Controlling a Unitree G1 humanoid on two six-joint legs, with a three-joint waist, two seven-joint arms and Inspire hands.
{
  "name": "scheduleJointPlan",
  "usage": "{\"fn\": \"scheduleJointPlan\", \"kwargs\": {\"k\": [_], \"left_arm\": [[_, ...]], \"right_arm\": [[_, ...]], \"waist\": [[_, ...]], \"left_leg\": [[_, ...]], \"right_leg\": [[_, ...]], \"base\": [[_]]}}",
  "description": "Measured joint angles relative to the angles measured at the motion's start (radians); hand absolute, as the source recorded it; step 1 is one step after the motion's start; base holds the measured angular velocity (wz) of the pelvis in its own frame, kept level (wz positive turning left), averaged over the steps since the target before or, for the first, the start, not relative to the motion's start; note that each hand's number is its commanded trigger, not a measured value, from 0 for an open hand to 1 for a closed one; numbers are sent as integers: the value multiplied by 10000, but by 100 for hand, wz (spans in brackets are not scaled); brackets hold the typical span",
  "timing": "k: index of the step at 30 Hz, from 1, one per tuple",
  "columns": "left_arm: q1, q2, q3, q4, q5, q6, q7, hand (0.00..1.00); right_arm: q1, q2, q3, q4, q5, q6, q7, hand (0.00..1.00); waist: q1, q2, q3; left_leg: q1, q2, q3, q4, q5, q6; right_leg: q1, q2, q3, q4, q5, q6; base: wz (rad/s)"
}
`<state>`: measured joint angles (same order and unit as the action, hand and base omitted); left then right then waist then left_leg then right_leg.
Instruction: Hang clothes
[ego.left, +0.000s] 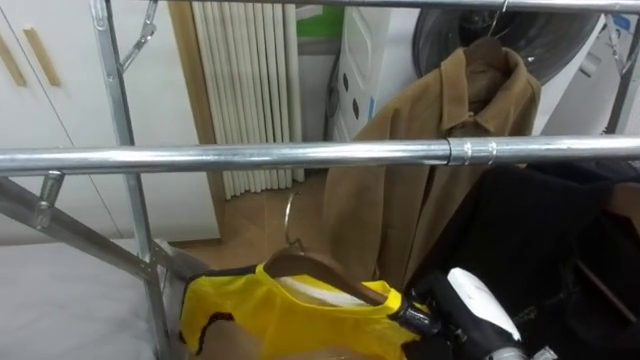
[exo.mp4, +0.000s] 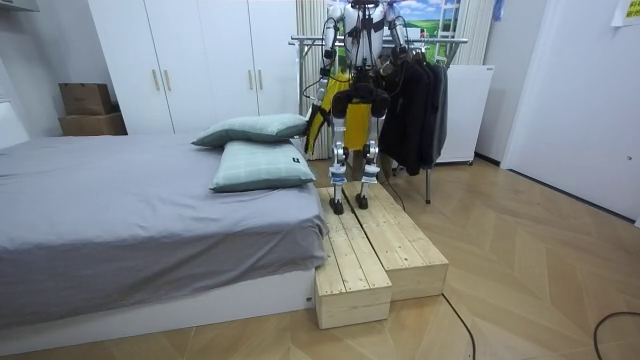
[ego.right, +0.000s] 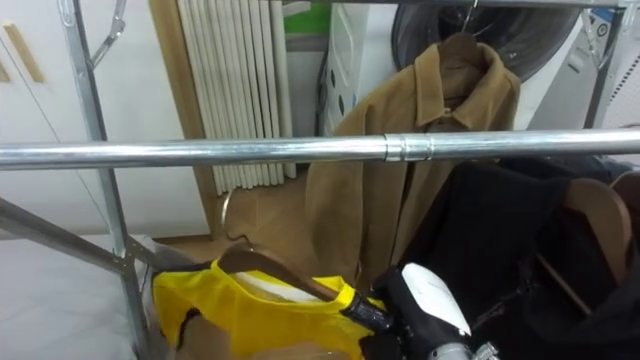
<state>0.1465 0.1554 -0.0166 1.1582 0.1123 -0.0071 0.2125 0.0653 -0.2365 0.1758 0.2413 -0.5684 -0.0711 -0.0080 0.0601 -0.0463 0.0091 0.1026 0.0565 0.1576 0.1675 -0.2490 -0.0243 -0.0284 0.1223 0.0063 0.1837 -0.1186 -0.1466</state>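
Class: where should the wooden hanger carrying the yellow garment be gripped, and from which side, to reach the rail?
Probably on the wooden hanger, at its shoulder right of the neck, coming from below on the robot's side. Its metal hook stands up beneath the rail, so a low grip through the yellow garment leaves it free to catch.

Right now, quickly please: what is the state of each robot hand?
Left robot hand: cannot be told.
Right robot hand: closed on the wooden hanger carrying the yellow garment.
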Motion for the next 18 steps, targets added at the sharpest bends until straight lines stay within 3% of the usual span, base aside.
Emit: {"fn": "scheduleJointPlan", "kwargs": {"k": [18], "left_arm": [[25,-1,140,-9,69,0,-26,0]], "right_arm": [[204,77,-8,2072,-6,70,-159,100]], "waist": [[-1,-75,-39]], "left_leg": [[163,-4,-7,5,-1,0]], "right_leg": [[157,-2,18,16,1,3]], "base": [[0]]}}
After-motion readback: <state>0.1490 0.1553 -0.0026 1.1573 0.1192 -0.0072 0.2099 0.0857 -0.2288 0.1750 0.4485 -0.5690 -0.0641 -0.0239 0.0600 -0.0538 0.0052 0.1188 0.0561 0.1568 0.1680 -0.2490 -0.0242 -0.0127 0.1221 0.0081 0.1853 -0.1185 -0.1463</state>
